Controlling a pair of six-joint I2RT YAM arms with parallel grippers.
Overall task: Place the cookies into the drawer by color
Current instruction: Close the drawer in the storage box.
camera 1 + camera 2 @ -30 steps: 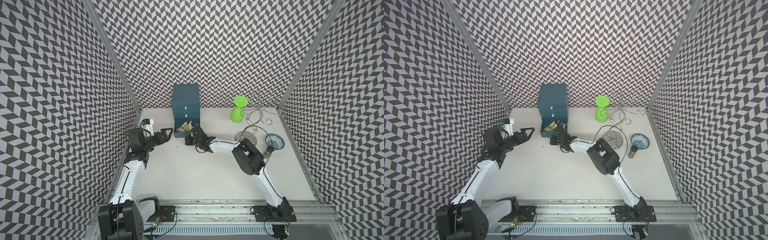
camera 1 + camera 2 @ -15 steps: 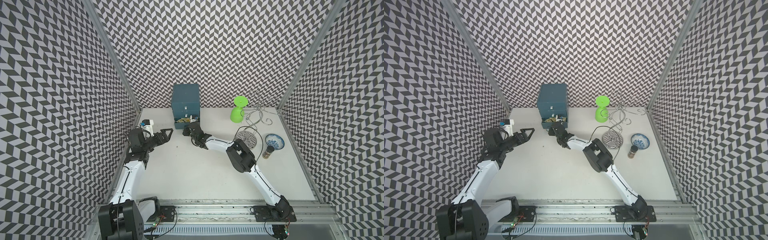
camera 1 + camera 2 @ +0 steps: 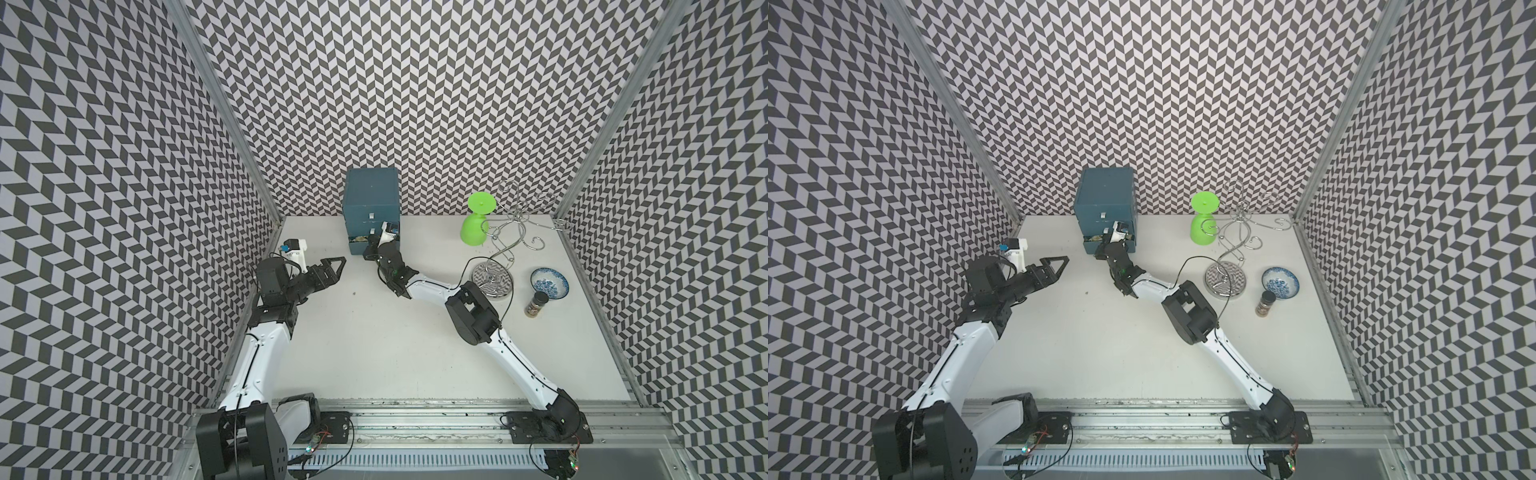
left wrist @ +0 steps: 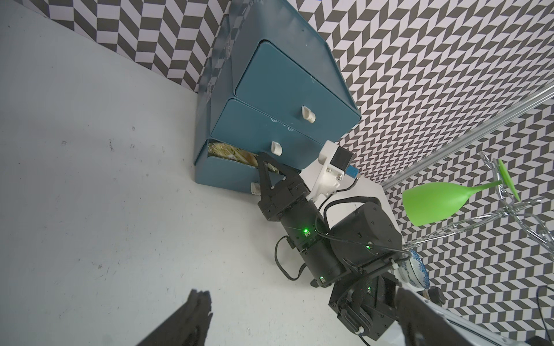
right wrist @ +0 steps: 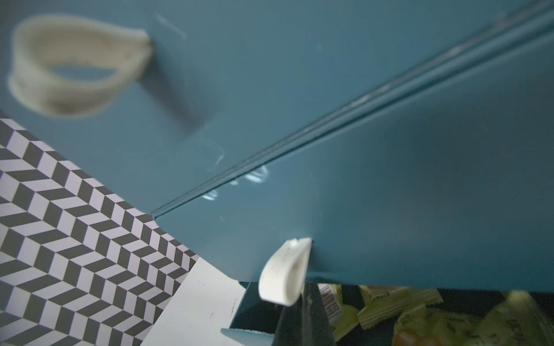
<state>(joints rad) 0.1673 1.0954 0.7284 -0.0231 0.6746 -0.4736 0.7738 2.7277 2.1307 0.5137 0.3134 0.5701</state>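
Left wrist view shows right hand closed, empty, at cookies in drawer.

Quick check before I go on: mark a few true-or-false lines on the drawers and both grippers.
1. The bottom drawer is ajar, with pale yellow packets showing inside. True.
2. The left gripper is shut on a packet. False: it is open and empty, apart from the chest.
3. The right gripper is shut, right at the bottom drawer. True.
4. The top drawer is pulled out. False: it and the middle drawer are closed.
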